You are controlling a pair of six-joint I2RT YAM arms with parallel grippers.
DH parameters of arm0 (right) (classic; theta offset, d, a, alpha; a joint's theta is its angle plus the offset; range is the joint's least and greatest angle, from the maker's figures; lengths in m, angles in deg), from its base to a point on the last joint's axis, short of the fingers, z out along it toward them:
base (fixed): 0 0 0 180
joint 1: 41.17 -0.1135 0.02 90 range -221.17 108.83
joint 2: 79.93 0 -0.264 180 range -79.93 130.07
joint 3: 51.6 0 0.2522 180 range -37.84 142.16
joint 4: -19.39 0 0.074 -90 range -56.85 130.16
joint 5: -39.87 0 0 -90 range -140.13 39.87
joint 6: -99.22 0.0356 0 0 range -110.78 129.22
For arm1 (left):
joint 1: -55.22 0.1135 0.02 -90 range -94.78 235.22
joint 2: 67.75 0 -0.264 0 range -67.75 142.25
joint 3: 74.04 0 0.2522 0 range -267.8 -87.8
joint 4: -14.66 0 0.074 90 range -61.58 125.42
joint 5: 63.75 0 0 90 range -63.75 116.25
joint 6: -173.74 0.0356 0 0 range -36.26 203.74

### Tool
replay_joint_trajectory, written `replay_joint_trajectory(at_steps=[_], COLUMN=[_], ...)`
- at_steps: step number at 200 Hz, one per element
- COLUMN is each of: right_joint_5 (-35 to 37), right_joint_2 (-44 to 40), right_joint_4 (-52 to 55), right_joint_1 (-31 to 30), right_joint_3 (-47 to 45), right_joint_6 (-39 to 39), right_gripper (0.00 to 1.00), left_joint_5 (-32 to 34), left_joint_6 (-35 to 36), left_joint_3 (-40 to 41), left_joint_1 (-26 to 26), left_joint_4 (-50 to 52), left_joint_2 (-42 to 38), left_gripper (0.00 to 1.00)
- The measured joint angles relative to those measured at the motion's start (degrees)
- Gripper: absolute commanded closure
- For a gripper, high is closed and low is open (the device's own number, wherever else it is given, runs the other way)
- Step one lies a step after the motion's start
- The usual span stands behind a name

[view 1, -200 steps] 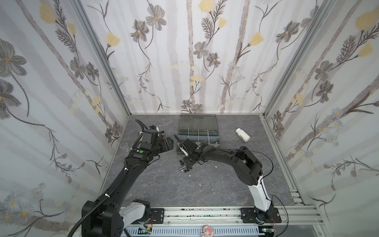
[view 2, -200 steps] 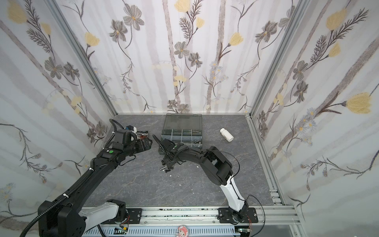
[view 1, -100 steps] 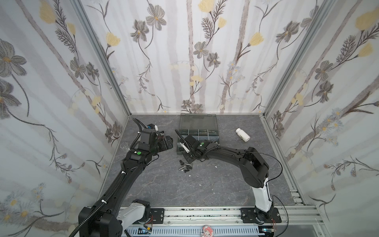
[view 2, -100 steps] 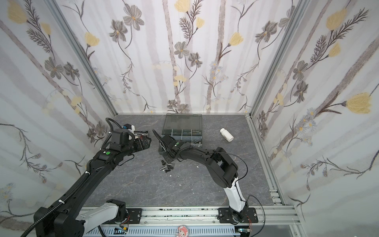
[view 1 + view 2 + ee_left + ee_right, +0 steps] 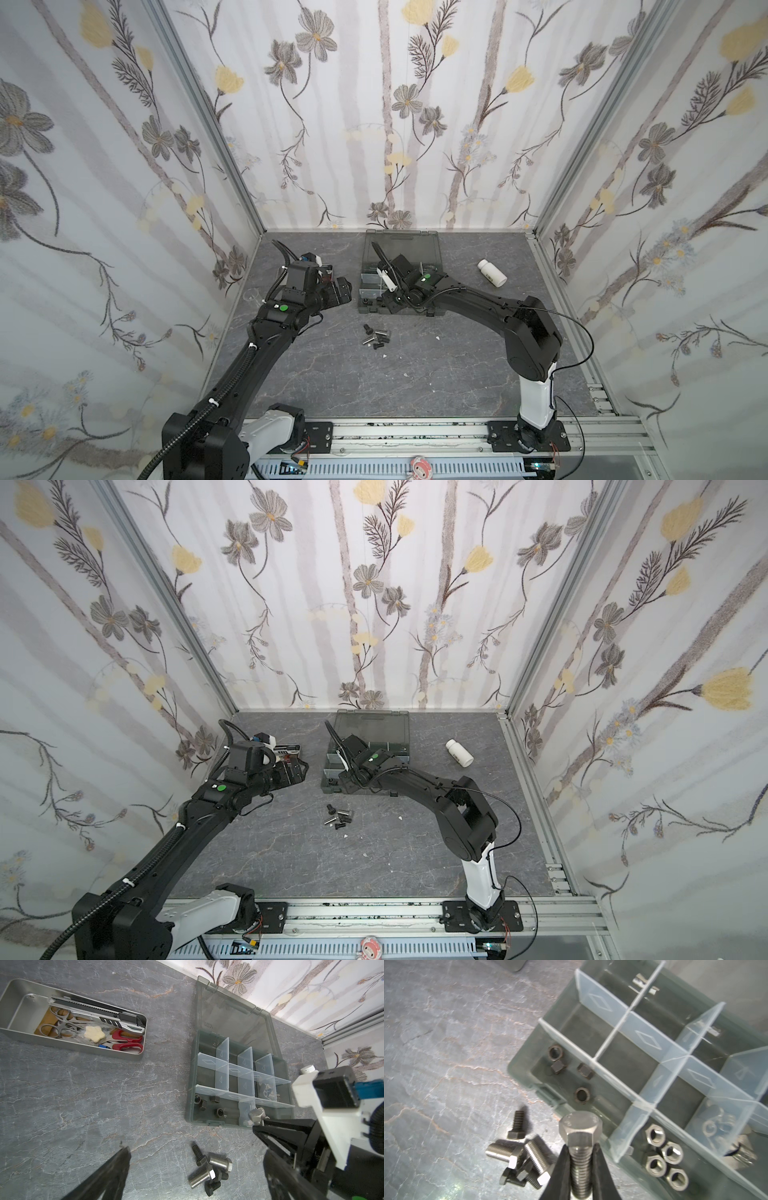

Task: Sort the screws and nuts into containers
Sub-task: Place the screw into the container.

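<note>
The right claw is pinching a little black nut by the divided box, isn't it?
Not a black nut: the right gripper is shut on a silver hex-head screw, gripped by its threads, by the organizer box. The right wrist view shows it.

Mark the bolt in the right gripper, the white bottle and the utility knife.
bolt (image 5: 580, 1126): right wrist view, on its hex head.
white bottle (image 5: 493, 273): a top view, mid-body.
utility knife (image 5: 97, 1015): left wrist view, mid-handle.
</note>
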Motion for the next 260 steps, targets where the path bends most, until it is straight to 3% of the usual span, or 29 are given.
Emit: replay_joint_trajectory(at_steps=[128, 237, 260], right_joint_5=[-3.5, -4.9, -4.9], right_joint_2=[9.8, 16.5, 17.4], right_joint_4=[0.2, 0.3, 0.4], right_joint_1=[6.8, 7.9, 7.9], right_joint_3=[12.9, 16.9, 16.9], right_joint_6=[-1.7, -2.8, -2.8], right_gripper=[1.0, 0.99, 0.87], left_joint_5=[-1.6, -1.2, -1.2], left_joint_6=[-1.4, -1.3, -1.2], left_joint_3=[-7.7, -7.3, -7.3], left_joint_1=[-0.1, -0.1, -0.1], left_joint_4=[0.4, -1.3, -1.4], left_joint_2=[11.8, 13.7, 13.7], left_gripper=[0.0, 0.0, 0.0])
